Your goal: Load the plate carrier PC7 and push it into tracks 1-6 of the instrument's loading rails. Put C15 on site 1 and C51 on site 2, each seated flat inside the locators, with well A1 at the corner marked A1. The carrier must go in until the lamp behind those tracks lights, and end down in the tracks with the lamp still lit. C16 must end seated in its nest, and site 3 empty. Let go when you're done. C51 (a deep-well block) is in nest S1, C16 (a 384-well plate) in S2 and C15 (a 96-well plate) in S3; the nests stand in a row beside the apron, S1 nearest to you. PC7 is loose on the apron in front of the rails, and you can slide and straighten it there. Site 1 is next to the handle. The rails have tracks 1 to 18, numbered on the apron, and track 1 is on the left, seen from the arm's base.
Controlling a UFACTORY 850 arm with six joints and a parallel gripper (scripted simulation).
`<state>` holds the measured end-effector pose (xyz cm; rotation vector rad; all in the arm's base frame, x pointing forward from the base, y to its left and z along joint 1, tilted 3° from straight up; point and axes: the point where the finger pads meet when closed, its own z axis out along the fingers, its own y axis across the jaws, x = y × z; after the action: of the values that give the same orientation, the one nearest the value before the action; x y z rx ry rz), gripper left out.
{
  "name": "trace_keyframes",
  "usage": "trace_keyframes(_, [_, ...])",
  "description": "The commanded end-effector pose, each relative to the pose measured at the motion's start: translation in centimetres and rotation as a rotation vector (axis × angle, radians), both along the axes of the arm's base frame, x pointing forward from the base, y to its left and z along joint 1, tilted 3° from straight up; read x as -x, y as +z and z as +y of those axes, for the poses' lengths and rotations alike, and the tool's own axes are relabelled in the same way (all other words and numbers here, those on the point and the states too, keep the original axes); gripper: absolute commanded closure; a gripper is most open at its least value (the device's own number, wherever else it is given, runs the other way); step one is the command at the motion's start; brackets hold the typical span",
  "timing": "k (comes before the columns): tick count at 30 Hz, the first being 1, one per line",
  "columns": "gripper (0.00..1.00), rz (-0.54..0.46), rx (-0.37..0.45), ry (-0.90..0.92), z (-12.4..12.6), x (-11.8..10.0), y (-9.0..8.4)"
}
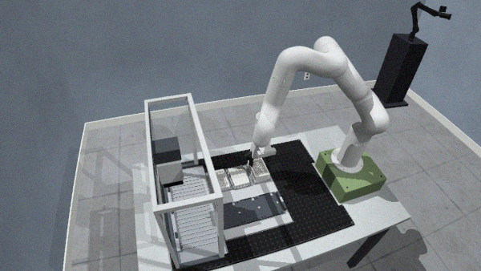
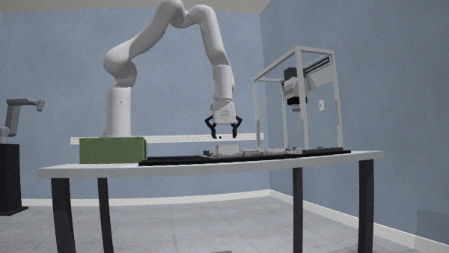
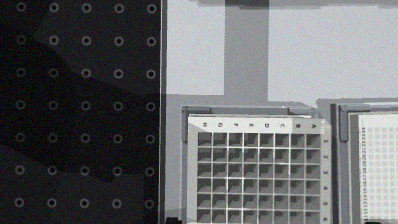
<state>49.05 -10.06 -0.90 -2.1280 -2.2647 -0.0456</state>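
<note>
My gripper (image 1: pixel 252 162) is open and empty, hanging a short way above the deep-well block C51 (image 1: pixel 260 170) in nest S1; the side view shows the gap between the gripper (image 2: pixel 224 136) and the block (image 2: pixel 225 150). In the wrist view C51 (image 3: pixel 257 170) fills the lower middle, sitting square in its nest, with the 384-well plate C16 (image 3: pixel 380 170) at the right edge. C16 (image 1: pixel 240 177) sits in the middle nest and C15 (image 1: pixel 223 179) in the nest nearest the instrument. The carrier PC7 (image 1: pixel 252 207) lies on the apron with its sites bare.
The white instrument frame (image 1: pixel 182 176) stands left of the nests, its pipetting head (image 1: pixel 166 154) up inside and the loading rails (image 1: pixel 194 216) on its floor. The black perforated board (image 3: pixel 80 110) lies beside nest S1. The arm's green base (image 1: pixel 350 176) is at the right.
</note>
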Motion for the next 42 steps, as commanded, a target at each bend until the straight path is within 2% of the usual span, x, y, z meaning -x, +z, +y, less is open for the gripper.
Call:
trace_keyframes(1, [0.00, -0.002, 0.000, 0.000, 0.0, -0.1, 0.1])
trace_keyframes(42, [0.00, -0.002, 0.000, 0.000, 0.1, -0.1, -2.3])
